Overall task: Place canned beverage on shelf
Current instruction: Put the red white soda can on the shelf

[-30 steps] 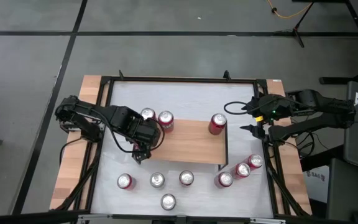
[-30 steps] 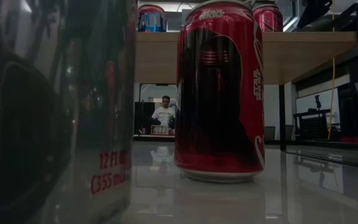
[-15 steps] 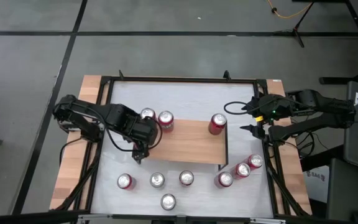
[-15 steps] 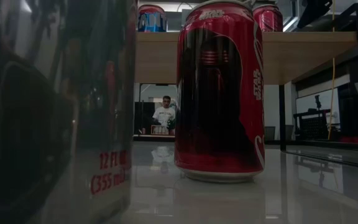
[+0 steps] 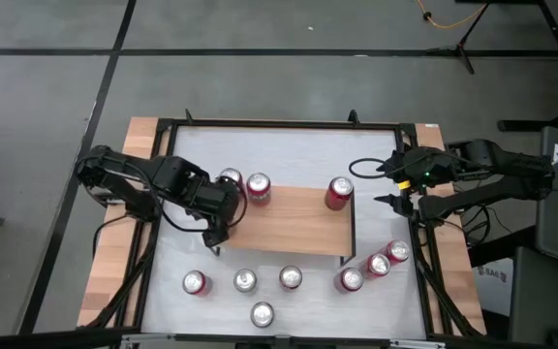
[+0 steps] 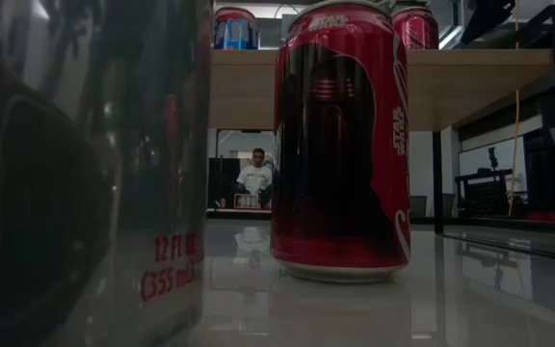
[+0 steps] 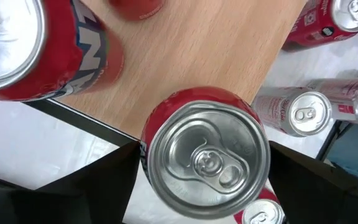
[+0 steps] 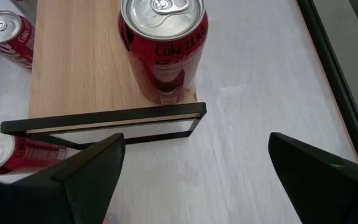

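The shelf is a low rack with a wooden top, standing mid-table. Two red cans stand at its far left corner and one at its right end. My left gripper is at the shelf's left edge, shut on a red can that is hidden under it in the high view. My right gripper is open and empty just right of the shelf, facing the right-end can. My left gripper pinches the can's side wall between its two fingers, one on each side, coming steeply from above. The can is upright, top up, over the shelf's left edge. Its bottom is hidden, so I cannot tell whether it rests on the plank.
Several more cans stand on the white table along its near side and near the right; one fills the low view. A black frame rims the table. A person shows far off in the room.
My left gripper has risen a little, staying at the shelf's left edge. The cans on the shelf have stayed where they were.
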`<state>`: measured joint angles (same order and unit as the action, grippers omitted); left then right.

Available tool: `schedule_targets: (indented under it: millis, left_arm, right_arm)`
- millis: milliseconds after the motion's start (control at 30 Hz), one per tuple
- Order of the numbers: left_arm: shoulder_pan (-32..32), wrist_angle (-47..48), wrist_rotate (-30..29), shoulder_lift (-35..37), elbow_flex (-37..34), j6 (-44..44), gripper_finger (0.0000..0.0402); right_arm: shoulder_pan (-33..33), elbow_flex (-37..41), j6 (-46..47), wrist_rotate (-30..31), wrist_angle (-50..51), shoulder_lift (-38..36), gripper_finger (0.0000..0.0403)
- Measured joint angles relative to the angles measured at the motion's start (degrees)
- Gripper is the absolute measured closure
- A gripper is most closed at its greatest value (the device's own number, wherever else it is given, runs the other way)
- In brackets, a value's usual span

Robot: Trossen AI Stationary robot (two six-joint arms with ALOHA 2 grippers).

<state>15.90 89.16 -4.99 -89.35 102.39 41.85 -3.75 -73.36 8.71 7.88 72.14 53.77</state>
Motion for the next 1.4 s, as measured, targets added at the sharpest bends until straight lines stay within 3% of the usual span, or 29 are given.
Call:
schedule_targets:
  millis: [933,1133,1400]
  left_arm:
    - [1.0,-2.3,-2.9,9.4,0.0,6.2,0.0074]
    - [3.5,-0.8,-9.8,11.4,0.0,6.1,0.0074]
    - [5.0,0.9,-25.2,16.9,0.0,3.8,0.0074]
  right_arm:
    - [0.0,0.0,0.0,0.0,0.0,0.0,0.0015]
    - [0.0,0.0,0.0,0.0,0.0,0.0,0.0015]
    - [0.0,0.0,0.0,0.0,0.0,0.0,0.0015]
